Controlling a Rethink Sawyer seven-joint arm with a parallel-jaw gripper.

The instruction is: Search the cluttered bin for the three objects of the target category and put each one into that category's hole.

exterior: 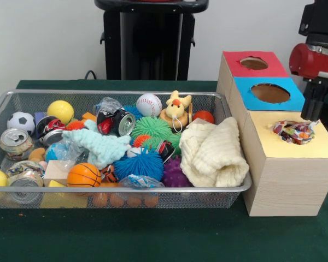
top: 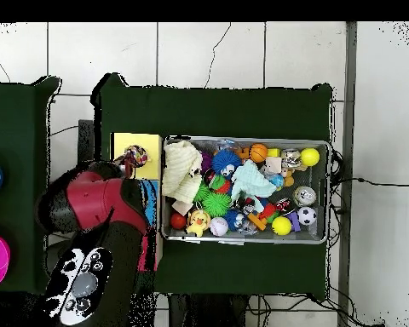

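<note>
The wire-mesh bin (exterior: 120,93) is full of clutter; it also shows in the overhead view (top: 320,145). One polka-dot cloth (exterior: 295,131) sits bunched in the hole of the yellow-topped box (exterior: 287,164), partly sticking out. It also shows in the overhead view (top: 135,156). No other polka-dot cloth shows in the bin. My gripper (exterior: 315,112) hangs just behind and right of that hole, a little above the box top. In the overhead view the arm (top: 97,213) hides it.
The blue-topped box (exterior: 269,94) and red-topped box (exterior: 253,64) stand behind the yellow one. A cream waffle-knit cloth (exterior: 213,153) lies at the bin's right end. A mint fuzzy cloth (exterior: 101,144), balls, cans and spiky toys fill the rest.
</note>
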